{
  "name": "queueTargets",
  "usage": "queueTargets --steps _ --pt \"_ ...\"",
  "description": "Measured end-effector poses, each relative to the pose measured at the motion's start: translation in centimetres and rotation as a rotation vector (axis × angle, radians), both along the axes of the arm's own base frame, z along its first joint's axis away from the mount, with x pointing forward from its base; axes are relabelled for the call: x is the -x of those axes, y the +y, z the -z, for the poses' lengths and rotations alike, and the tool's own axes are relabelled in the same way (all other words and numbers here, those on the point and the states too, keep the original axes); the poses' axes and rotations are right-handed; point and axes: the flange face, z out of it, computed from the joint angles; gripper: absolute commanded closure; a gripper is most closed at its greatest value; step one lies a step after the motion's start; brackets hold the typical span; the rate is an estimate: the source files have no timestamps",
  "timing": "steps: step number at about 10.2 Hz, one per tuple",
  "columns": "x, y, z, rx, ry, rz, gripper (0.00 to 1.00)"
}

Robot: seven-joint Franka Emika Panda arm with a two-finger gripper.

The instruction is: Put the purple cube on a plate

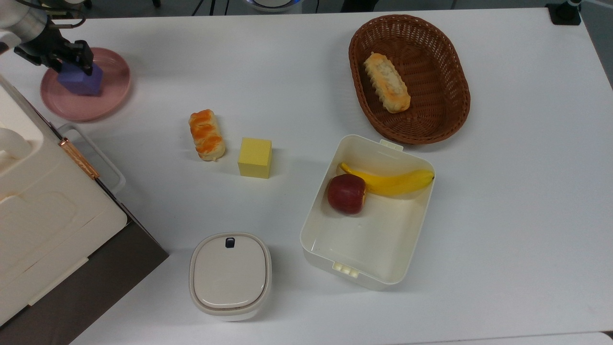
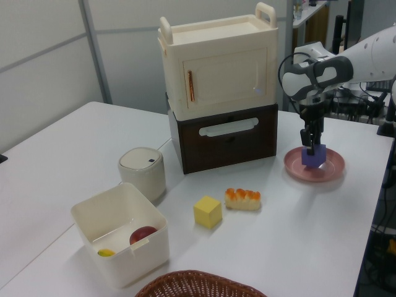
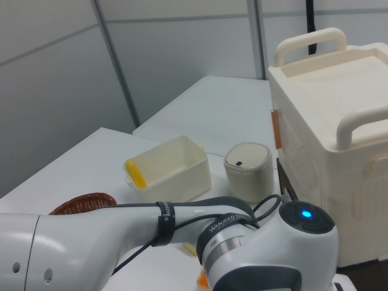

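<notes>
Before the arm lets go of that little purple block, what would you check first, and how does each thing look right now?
1. The purple cube is over the plate, inside its rim: ok in the top view and the left view.
2. The cube is resting on the plate rather than hanging above it: cannot tell for sure; in the left view its base looks down at the plate's surface.
3. The gripper is shut on the cube: no longer, the fingers are already opening.
4. The cube sits level, not tipped: ok, roughly upright in both views.
5. Nothing else lies on the plate: ok.
6. The cabinet stands apart from the arm, leaving room to lift away: ok, judging by the left view.
</notes>
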Motion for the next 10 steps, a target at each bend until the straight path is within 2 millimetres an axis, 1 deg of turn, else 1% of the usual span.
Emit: queueTargets --steps 1,2,3,4,5,6,7,8,9,10 --pt "-0.3 -0.2 -0.6 0.011 -0.010 -0.003 0.00" --pt "-0.9 -0.1 -2.0 0.027 -0.033 -0.010 0.00" --pt "-1.8 0.7 -4.2 0.031 -0.042 -0.025 0.00" --pt "-3.0 2.6 -7.3 0.029 -0.038 -0.035 0.00" --pt "-4.5 5.4 -10.5 0.033 -0.039 -0.031 0.00" --pt "-6.0 8.9 -13.0 0.050 -0.060 -0.029 0.00" --pt "-7.4 12.9 -14.6 0.057 -0.068 -0.038 0.00" --pt "-8.5 16.8 -15.8 0.062 -0.074 -0.046 0.00" --pt "-9.4 20.5 -16.8 0.069 -0.087 -0.052 0.00" --pt "-10.1 23.7 -17.4 0.074 -0.098 -0.064 0.00"
